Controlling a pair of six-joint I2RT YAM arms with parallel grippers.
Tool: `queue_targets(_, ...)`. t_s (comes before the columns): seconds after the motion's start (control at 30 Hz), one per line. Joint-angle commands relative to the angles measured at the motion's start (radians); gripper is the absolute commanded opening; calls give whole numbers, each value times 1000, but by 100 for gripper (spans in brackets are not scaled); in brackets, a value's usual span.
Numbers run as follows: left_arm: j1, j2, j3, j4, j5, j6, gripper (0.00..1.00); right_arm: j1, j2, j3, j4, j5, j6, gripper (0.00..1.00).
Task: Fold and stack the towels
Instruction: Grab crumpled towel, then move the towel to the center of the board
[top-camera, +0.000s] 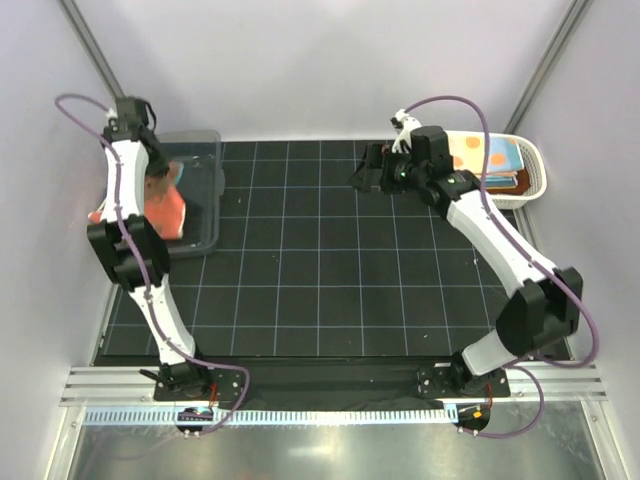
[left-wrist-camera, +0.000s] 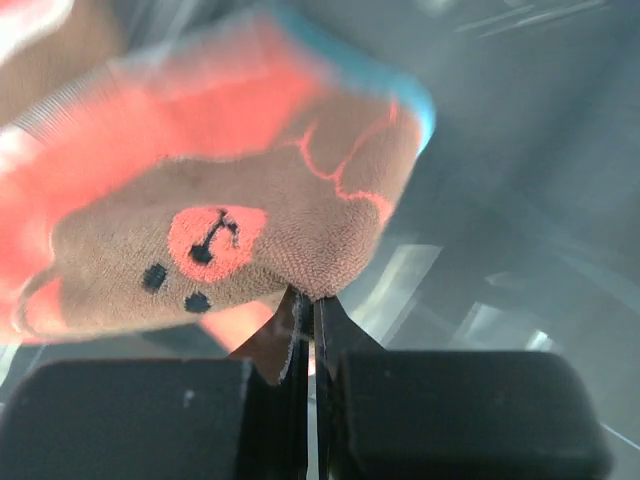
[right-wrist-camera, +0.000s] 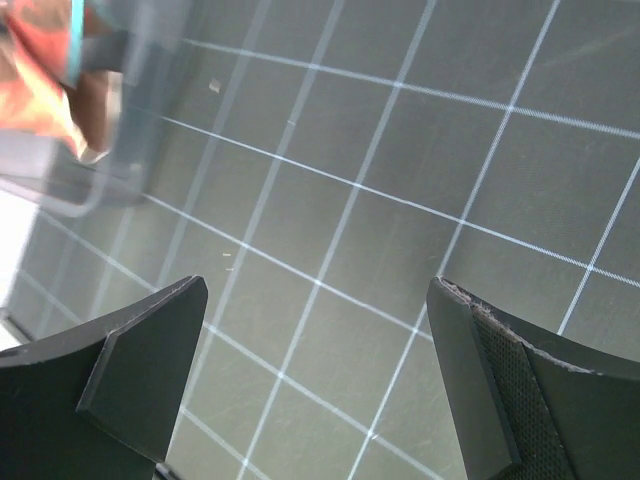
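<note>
In the left wrist view a coral-red towel (left-wrist-camera: 250, 200) with a brown bear print hangs in front of my left gripper (left-wrist-camera: 312, 300), whose jaws are shut on the towel's lower edge. From above, that towel (top-camera: 168, 212) sits inside the clear bin (top-camera: 205, 140) at the far left, with my left gripper (top-camera: 162, 178) reaching down into it. My right gripper (top-camera: 360, 175) hovers over the black grid mat (top-camera: 320, 270) at the back middle; its jaws (right-wrist-camera: 315, 290) stand wide open with nothing between them. Folded polka-dotted towels (top-camera: 490, 158) lie in the white basket (top-camera: 535, 165).
The clear bin (right-wrist-camera: 110, 150) with the red towel (right-wrist-camera: 40, 80) shows at the upper left of the right wrist view. The white basket stands at the back right corner. White walls close the mat in on three sides; both arm bases sit at the near edge.
</note>
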Motion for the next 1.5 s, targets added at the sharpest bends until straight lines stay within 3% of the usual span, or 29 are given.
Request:
queue_targets(0.0, -129, -274, 157, 4, 264, 16, 0, 0, -197, -20, 13, -1, 51, 100)
queue_targets(0.03, -150, -341, 148, 25, 429, 4, 0, 0, -220, -34, 6, 7, 50, 100)
queue_targets(0.1, -201, -415, 110, 103, 551, -88, 0, 0, -255, -45, -66, 57, 25, 100)
queue_targets(0.17, -314, -534, -40, 209, 692, -154, 0, 0, -295, -42, -161, 149, 8, 100)
queue_targets(0.3, -498, -702, -387, 424, 679, -265, 0, 0, -361, -103, -234, 226, -7, 100)
queue_targets(0.37, -590, -760, -603, 478, 609, -282, 1, 0, -389, -134, -254, 222, 5, 100)
queue_targets(0.47, -664, -764, -833, 541, 576, -306, 6, 0, -426, -198, -280, 261, 74, 100)
queue_targets(0.57, -695, -713, -999, 550, 540, -311, 5, 0, -459, -303, -263, 301, 149, 100)
queue_targets(0.73, -736, -617, -1131, 559, 501, -300, 8, 0, -504, -479, -205, 344, 222, 99)
queue_targets(0.83, -785, -639, -1167, 561, 513, -268, 18, 0, -475, -515, -150, 326, 216, 99)
queue_targets(0.97, -802, -682, -1150, 549, 570, -253, 35, 0, -356, -501, 89, 190, 157, 95)
queue_targets(1.03, -787, -696, -1086, 498, 507, -247, 45, 0, -224, -454, 178, 153, 107, 92)
queue_targets(1.07, -772, -689, -1052, 471, 422, -242, 49, -1, -173, -417, 214, 139, 91, 86)
queue_targets(1.1, -752, -675, -1015, 411, 374, -236, 55, -1, -104, -321, 216, 114, 73, 84)
queue_targets(1.17, -682, -597, -871, 340, 247, -222, 56, -1, 84, -155, 206, 81, 36, 76)
queue_targets(1.3, -550, -451, -705, 292, 180, -217, 56, -3, 379, 126, 148, 33, -4, 59)
queue_targets(1.47, -447, -316, -610, 346, 153, -250, 54, -1, 651, 399, 84, 70, -59, 52)
